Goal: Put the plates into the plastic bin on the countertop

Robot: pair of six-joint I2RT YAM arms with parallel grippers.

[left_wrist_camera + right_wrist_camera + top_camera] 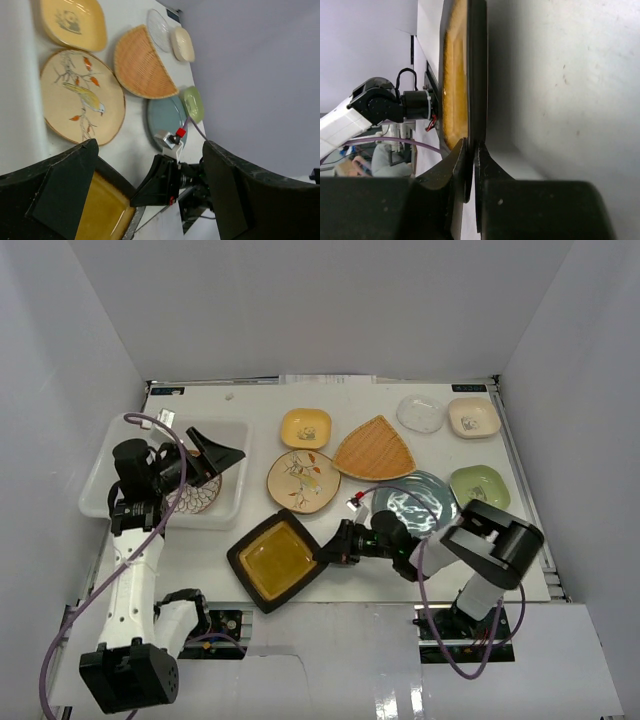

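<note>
My right gripper [328,551] is shut on the right rim of the dark square plate with the amber centre [275,560], low over the countertop [200,550]. The right wrist view shows both fingers pinching that rim [472,150]. My left gripper [212,454] is open and empty above the plastic bin [100,480]. The round brown-patterned plate [198,496] lies in the bin. Its fingers [65,190] frame the square plate [102,210] and the right gripper [165,182] in the left wrist view.
On the countertop lie the yellow plate [305,427], floral cream plate [302,480], orange woven fan plate [373,448], clear plate [420,413], cream plate [473,417], green plate [479,485] and teal plate [415,505]. White walls stand on three sides.
</note>
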